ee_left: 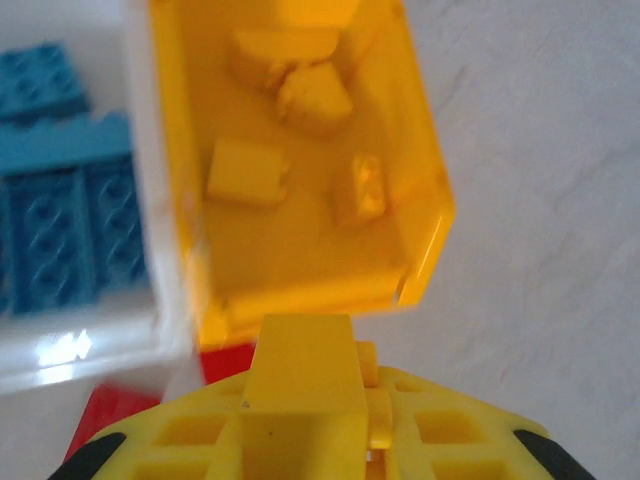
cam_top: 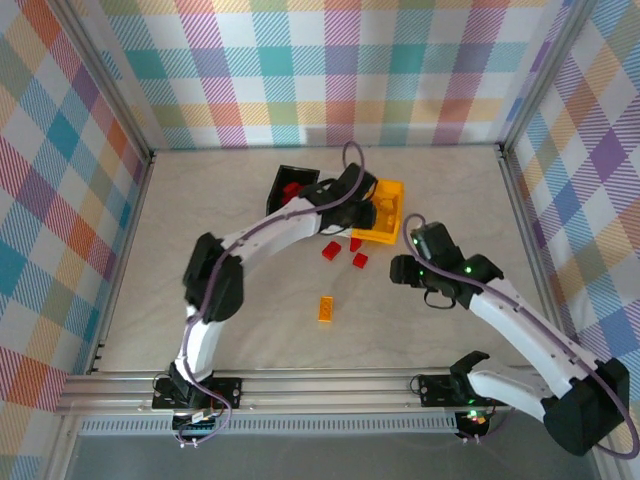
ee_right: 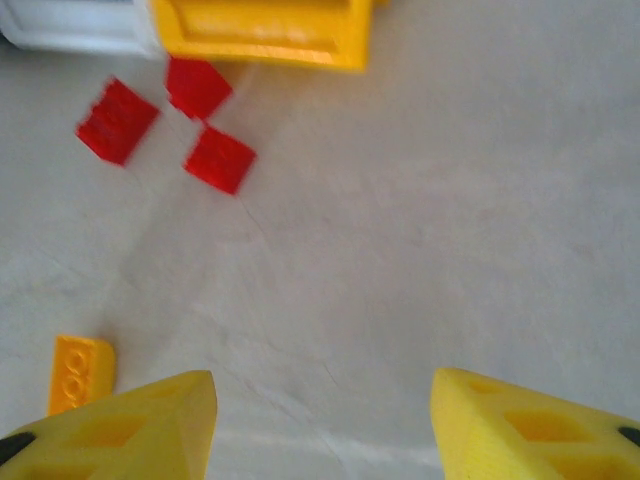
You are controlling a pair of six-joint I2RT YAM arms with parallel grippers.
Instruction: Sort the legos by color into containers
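The left gripper (ee_left: 308, 345) hangs shut above the near rim of the yellow-orange bin (ee_left: 428, 205), probably because it is serving that bin; whether a brick sits between its fingers I cannot tell. Four yellow bricks (ee_left: 245, 172) lie inside. The white bin (ee_left: 100, 335), at that frame's left, holds blue bricks (ee_left: 60, 230); the black bin (cam_top: 281, 179) holds red pieces (cam_top: 291, 190). The right gripper (ee_right: 322, 385) stands open and empty over the counter (ee_right: 450, 220), likely lining up on the loose red bricks (ee_right: 218, 158) upper left or the orange brick (ee_right: 80, 372) lower left.
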